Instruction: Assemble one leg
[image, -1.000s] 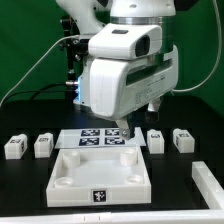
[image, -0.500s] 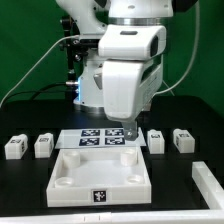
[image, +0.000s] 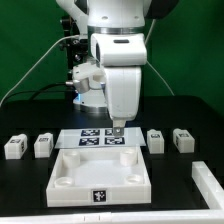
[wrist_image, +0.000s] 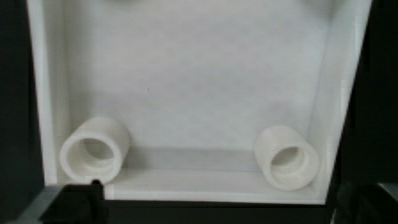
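Near marker board (image: 92, 138), gripper (image: 118, 127) hovers; fiducial tags on legs (image: 155, 142), panel (image: 100, 178).

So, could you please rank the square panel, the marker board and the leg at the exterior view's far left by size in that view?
1. square panel, nearest
2. marker board, farther back
3. leg, clearly smallest

Exterior view: bright, even diffuse light; white arm housing (image: 120, 80) near clipping against black surface (image: 20, 190). Low resolution, soft edges. Wrist view: dimmer, blurred throughout; soft shadows inside white panel (wrist_image: 196, 90) sockets.
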